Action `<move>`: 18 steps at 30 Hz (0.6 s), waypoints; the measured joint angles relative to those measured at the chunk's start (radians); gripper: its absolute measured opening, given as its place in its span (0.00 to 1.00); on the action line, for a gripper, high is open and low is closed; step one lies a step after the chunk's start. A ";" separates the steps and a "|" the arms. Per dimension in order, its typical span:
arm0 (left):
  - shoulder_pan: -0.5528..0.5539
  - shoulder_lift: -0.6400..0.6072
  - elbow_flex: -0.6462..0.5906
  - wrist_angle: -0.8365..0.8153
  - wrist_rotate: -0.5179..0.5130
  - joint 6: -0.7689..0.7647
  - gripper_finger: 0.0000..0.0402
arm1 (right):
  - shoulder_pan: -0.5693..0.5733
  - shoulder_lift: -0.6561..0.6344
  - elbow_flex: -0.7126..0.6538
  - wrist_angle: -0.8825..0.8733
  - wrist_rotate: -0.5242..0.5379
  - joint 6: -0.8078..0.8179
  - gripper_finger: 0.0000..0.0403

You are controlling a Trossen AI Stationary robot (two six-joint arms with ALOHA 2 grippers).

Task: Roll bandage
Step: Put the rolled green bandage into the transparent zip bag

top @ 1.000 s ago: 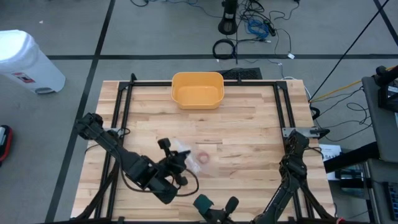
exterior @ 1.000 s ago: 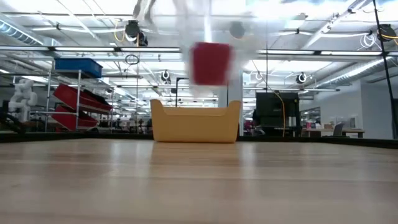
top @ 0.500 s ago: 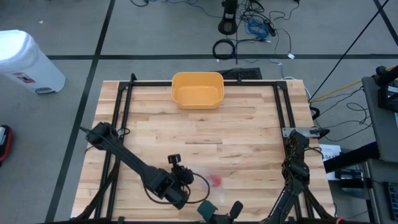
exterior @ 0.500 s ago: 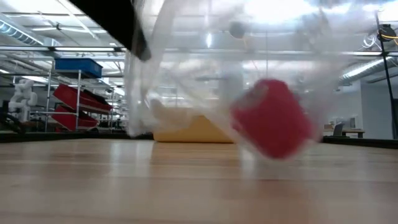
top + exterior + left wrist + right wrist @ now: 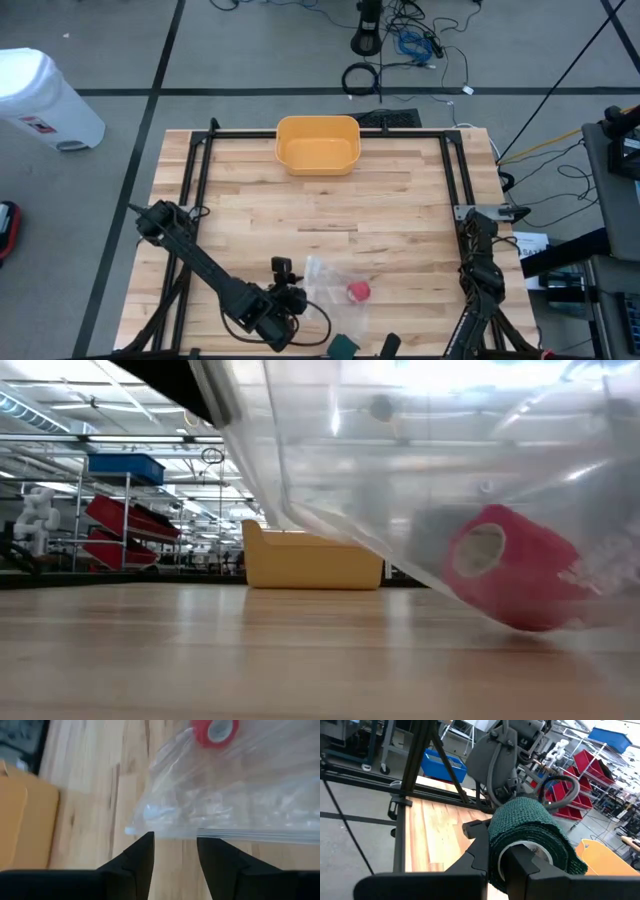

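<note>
High view | I see left hand [image 5: 287,296] fingers apart beside clear bag [image 5: 330,283] holding red roll [image 5: 357,292] | right hand [image 5: 517,862] clamped on green bandage roll [image 5: 532,832]

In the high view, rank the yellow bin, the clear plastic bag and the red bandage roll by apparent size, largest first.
1. Yellow bin, clearly largest.
2. Clear plastic bag; its transparent edges are hard to trace, so its extent is uncertain.
3. Red bandage roll, smallest, inside the bag.

On the table [image 5: 400,210], the bin [image 5: 317,145] sits at the far edge, the bag [image 5: 335,290] lies near the front edge with the bandage roll [image 5: 357,291] inside, just right of the left gripper [image 5: 297,298].
</note>
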 joint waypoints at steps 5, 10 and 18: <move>-0.016 0.000 0.000 0.116 -0.008 0.153 0.38 | 0.020 0.000 0.000 -0.001 0.000 -0.002 0.06; -0.037 0.000 0.000 0.238 0.000 0.305 0.30 | 0.028 0.000 0.000 0.000 0.000 0.002 0.06; -0.024 0.008 0.001 0.318 0.111 0.371 0.02 | 0.027 0.000 0.000 -0.058 -0.075 0.136 0.06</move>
